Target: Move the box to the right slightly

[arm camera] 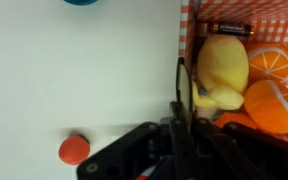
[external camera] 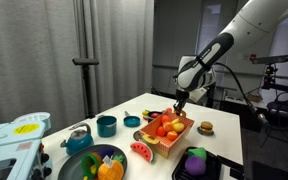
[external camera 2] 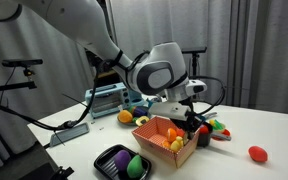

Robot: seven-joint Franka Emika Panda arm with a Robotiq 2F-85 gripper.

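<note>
The box (external camera: 162, 132) is an orange-and-white checked carton full of toy fruit, standing mid-table; it also shows in an exterior view (external camera 2: 160, 139). In the wrist view its checked wall (arm camera: 181, 55) runs up the middle, with a yellow fruit (arm camera: 222, 68) and orange slices (arm camera: 272, 64) inside. My gripper (external camera: 180, 103) comes down onto the box's edge and also shows in an exterior view (external camera 2: 190, 122). In the wrist view the fingers (arm camera: 181, 122) are pressed together on the thin box wall.
Round the box stand a teal cup (external camera: 106, 125), a teal kettle (external camera: 79, 137), a watermelon slice (external camera: 142, 152), a toy burger (external camera: 205, 127), a black tray with purple fruit (external camera: 196, 162) and a dark grey plate (external camera: 88, 161). A red round piece (arm camera: 74, 150) lies on the white table beside the box.
</note>
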